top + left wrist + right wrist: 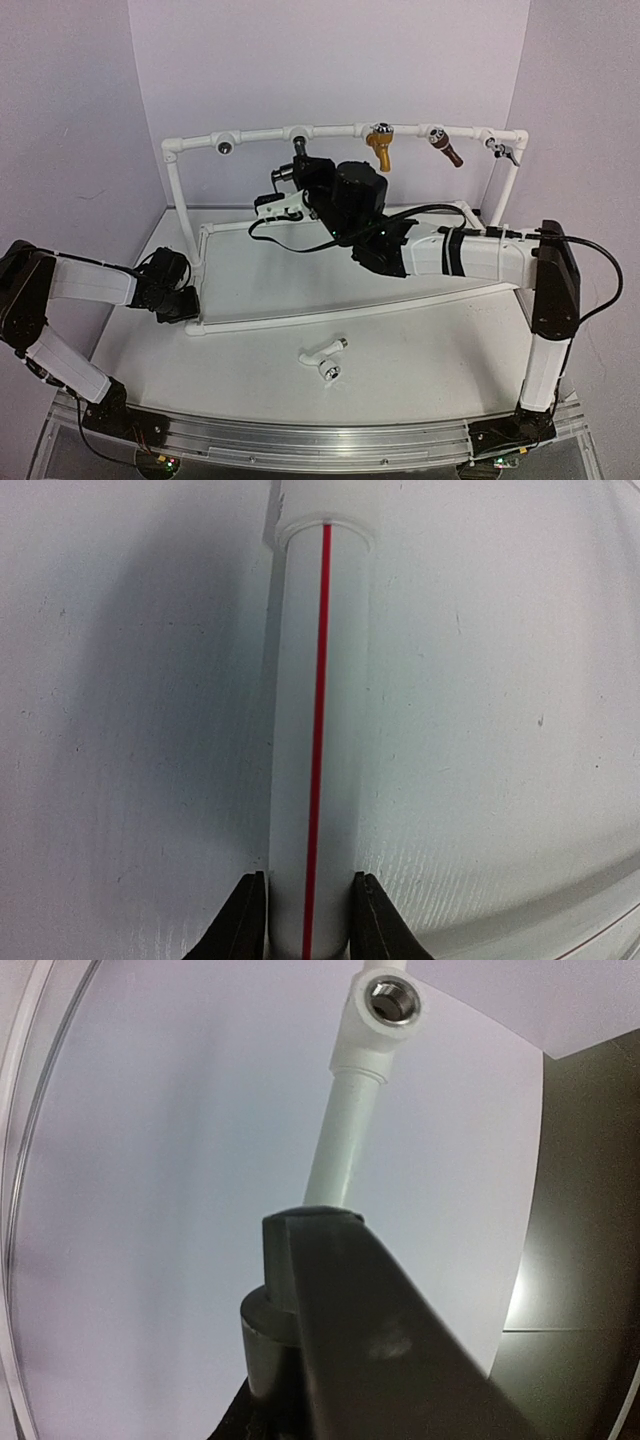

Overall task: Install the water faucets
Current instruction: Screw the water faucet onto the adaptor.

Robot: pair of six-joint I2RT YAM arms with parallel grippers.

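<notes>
The black faucet [299,150] is held up right under the second fitting [298,133] of the white pipe frame's top rail. My right gripper [290,180] is shut on it. In the right wrist view its dark grey body and lever [330,1300] fill the lower frame, and I cannot tell whether it sits in the thread. An empty threaded fitting [390,1002] shows further along the rail, also seen in the top view [226,146]. The white faucet [325,355] lies on the table in front. My left gripper [182,300] is shut on the frame's base pipe [315,730], one finger on each side.
The gold-yellow tap [380,148], the brown tap [446,150] and a small grey tap [506,151] hang from the top rail to the right. The frame's front base pipe [350,312] runs across the table. Purple walls close in the back and sides.
</notes>
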